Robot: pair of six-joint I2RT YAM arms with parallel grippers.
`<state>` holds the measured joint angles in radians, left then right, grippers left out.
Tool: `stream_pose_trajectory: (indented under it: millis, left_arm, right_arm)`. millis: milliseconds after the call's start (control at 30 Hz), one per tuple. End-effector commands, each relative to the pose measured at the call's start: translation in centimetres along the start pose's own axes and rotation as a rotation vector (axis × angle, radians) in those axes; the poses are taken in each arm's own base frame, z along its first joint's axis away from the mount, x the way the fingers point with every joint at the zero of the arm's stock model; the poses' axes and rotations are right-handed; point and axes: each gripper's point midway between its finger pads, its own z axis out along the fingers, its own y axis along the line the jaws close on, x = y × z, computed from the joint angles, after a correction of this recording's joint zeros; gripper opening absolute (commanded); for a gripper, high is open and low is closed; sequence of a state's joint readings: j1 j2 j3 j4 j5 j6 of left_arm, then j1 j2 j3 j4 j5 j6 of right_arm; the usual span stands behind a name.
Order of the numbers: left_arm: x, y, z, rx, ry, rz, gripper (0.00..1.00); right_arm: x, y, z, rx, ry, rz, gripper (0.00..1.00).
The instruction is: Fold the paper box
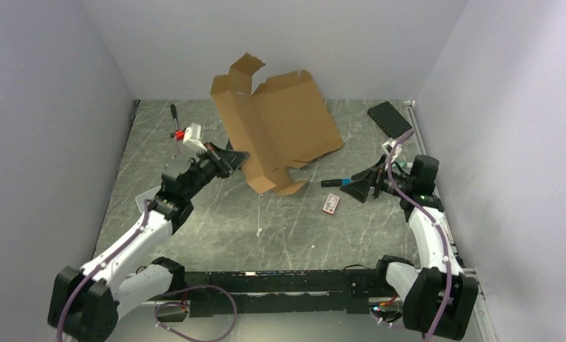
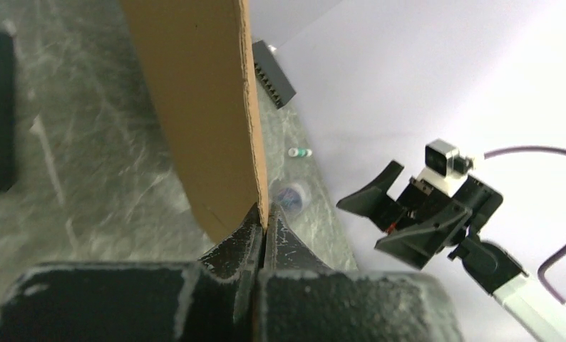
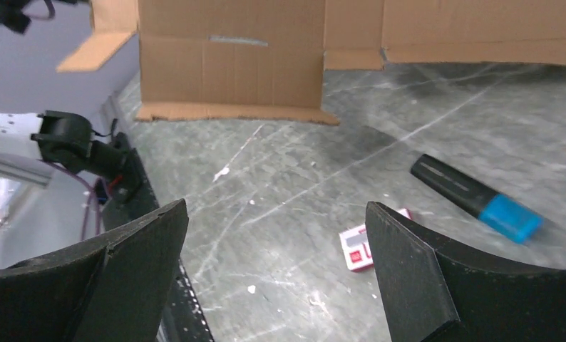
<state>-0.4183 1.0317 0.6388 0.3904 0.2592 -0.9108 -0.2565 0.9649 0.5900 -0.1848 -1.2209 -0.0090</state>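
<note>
The big brown box [image 1: 284,125] is held unfolded above the upper middle of the surface [image 1: 266,228]. The left tool [image 1: 236,157] pinches its lower left edge tight. The right tool [image 1: 354,189] is wide, holding nothing.

Your left gripper is holding the paper box [image 1: 280,128] above the grey marbled desk, beyond the right fingers [image 3: 415,285], with a blue-capped marker [image 3: 476,197] and a red-and-white packet [image 3: 358,248] lying just ahead of them.
</note>
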Motion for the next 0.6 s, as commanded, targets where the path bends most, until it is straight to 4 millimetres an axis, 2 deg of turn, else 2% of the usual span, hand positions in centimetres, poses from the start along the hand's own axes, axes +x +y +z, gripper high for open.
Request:
stream_pose_trajectory:
  millis: [0,133,267,333,400,467,567]
  left_arm:
    - [2.5,2.8,-3.8,-0.090,0.002,-0.027,0.00]
    - [3.9,4.5,-6.7,-0.152,-0.005,-0.051,0.00]
    - [4.9,5.5,-8.6,-0.195,0.001,-0.071,0.00]
    - [5.5,6.0,-9.2,-0.214,0.007,-0.084,0.00]
    - [6.5,7.0,-9.7,-0.250,0.029,-0.110,0.00]
    - [7.1,7.5,-10.0,-0.260,0.034,-0.132,0.00]
    - [7.6,8.1,-10.3,-0.279,0.040,-0.141,0.00]
  right_arm:
    - [-1.4,-0.7,2.8,0.018,0.011,0.064,0.99]
    - [-1.5,-2.1,6.0,0.067,0.069,0.214,1.00]
    - [-1.4,-4.5,9.8,0.233,0.101,0.359,1.00]
    - [-0.6,-4.8,11.3,0.284,0.095,0.429,1.00]
    - [1.2,-4.6,12.3,0.283,0.109,0.484,1.00]
    - [2.8,-4.5,12.9,0.277,0.130,0.514,1.00]
    - [4.6,-5.8,13.3,0.317,0.137,0.552,1.00]
